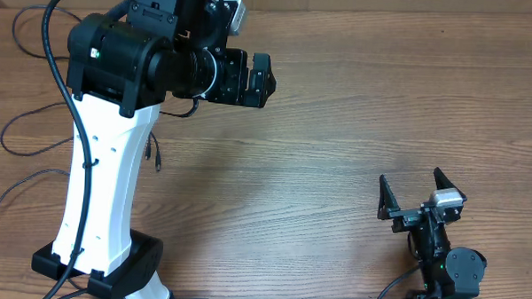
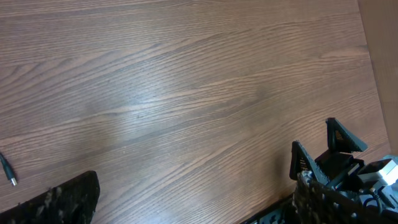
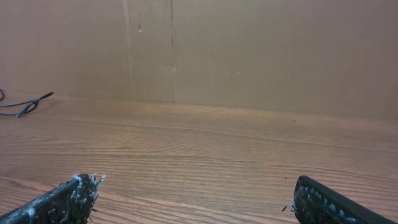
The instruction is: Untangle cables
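Observation:
The cables (image 1: 4,141) lie as thin black cords spread in loose loops over the left end of the table, partly hidden by my left arm. One small plug end (image 1: 157,158) pokes out beside the white arm link, and it also shows at the left edge of the left wrist view as a plug (image 2: 7,169). A cord end (image 3: 28,106) lies far off in the right wrist view. My left gripper (image 1: 267,78) hangs open over bare wood at the top, holding nothing (image 2: 193,208). My right gripper (image 1: 410,181) stands open near the front right, empty (image 3: 196,193).
The left arm's white link and black base (image 1: 111,259) stand on the front left of the table. Thicker black arm wires (image 1: 53,35) arc over the left side. A brown wall (image 3: 249,50) rises behind the table's far edge.

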